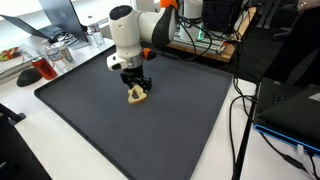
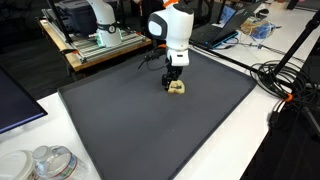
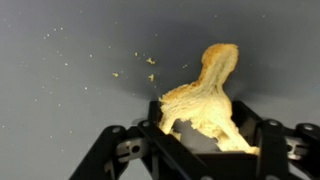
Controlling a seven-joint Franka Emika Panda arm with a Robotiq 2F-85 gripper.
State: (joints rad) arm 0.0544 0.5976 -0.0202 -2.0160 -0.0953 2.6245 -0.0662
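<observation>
A torn, yellowish piece of bread (image 3: 205, 100) lies on a dark grey mat (image 1: 150, 135), seen in both exterior views (image 2: 176, 87). My gripper (image 3: 210, 120) reaches straight down over it, and its black fingers (image 3: 157, 112) stand on either side of the bread's lower part. The jaws sit close to the bread's sides, open, and no firm squeeze shows. In the exterior views the gripper (image 1: 137, 88) (image 2: 175, 80) hangs from the white arm with its tips at the mat. Several crumbs (image 3: 150, 62) are scattered on the mat beyond the bread.
The mat (image 2: 150, 125) covers most of the white table. Cables (image 1: 240, 110) and a dark box (image 1: 290, 105) lie at one side; a red object (image 1: 30, 72) and a computer mouse (image 1: 12, 55) lie at another. Clear plastic containers (image 2: 45, 163) sit at a corner, with more cables (image 2: 285, 85) nearby.
</observation>
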